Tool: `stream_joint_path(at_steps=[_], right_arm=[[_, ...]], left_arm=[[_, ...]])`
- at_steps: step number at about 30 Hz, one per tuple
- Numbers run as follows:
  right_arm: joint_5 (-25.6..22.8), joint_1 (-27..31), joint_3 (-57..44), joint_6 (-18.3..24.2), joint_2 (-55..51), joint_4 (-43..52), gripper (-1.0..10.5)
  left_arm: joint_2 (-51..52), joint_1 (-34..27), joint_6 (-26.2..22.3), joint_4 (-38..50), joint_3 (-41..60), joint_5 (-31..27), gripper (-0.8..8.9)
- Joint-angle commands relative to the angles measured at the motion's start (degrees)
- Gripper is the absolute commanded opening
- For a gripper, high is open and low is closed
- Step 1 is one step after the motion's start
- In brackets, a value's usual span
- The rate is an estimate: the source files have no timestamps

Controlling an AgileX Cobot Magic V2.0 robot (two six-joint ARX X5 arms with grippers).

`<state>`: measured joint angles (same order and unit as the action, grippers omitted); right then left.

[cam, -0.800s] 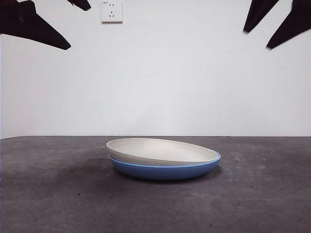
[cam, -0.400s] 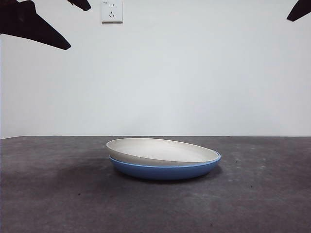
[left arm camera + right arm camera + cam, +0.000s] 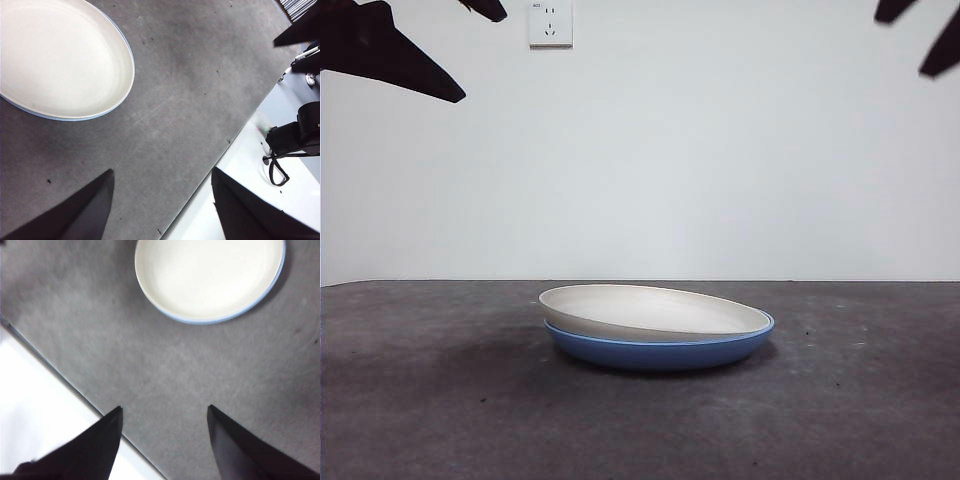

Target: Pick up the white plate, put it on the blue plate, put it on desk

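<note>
The white plate (image 3: 655, 310) lies nested in the blue plate (image 3: 660, 352) at the middle of the desk (image 3: 440, 400), tilted a little so its left rim stands higher. Both wrist views show the cream plate (image 3: 60, 57) (image 3: 210, 275) from above with only a thin blue rim (image 3: 127, 50) (image 3: 220, 320) around it. My left gripper (image 3: 160, 195) hangs open high over the bare desk, away from the plates. My right gripper (image 3: 165, 432) is open too, high and clear of the plates, near the desk's edge. In the front view they show only as black tips at the top corners.
A wall socket (image 3: 550, 22) sits on the white wall behind. The desk's edge (image 3: 220, 155) runs past the left gripper, with a white surface and black cabled gear (image 3: 300, 135) beyond it. Another desk edge (image 3: 60, 375) shows by the right gripper.
The right arm's black tips at the top right corner have risen and drawn toward the picture's edge. The plates and the left arm have not moved.
</note>
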<state>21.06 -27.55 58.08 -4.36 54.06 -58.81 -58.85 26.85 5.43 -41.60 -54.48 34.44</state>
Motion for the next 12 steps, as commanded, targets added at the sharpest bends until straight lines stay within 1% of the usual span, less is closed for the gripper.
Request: stream_joint_path(at_steps=[1,5,10,11,12], right_arm=[[0.52,-0.90,-1.38,0.26,0.42,2.01,2.7],[1.92,-0.87,-1.64,0.28,0.50,2.78,2.7],[1.90,-0.90,-1.64,0.28,0.50,3.06,2.6],[1.90,-0.90,-1.64,0.28,0.50,3.06,2.3],[1.90,-0.90,-1.64,0.31,0.50,3.04,1.7]], left_arm=[[-0.42,0.26,-0.48,0.48,-0.57,0.22,3.12],[-0.42,0.26,-0.50,0.48,-0.57,0.22,3.12],[-0.42,0.26,-0.48,0.48,-0.57,0.22,3.03],[-0.42,0.26,-0.48,0.48,-0.57,0.22,2.91],[-0.42,0.26,-0.50,0.48,-0.57,0.22,2.41]])
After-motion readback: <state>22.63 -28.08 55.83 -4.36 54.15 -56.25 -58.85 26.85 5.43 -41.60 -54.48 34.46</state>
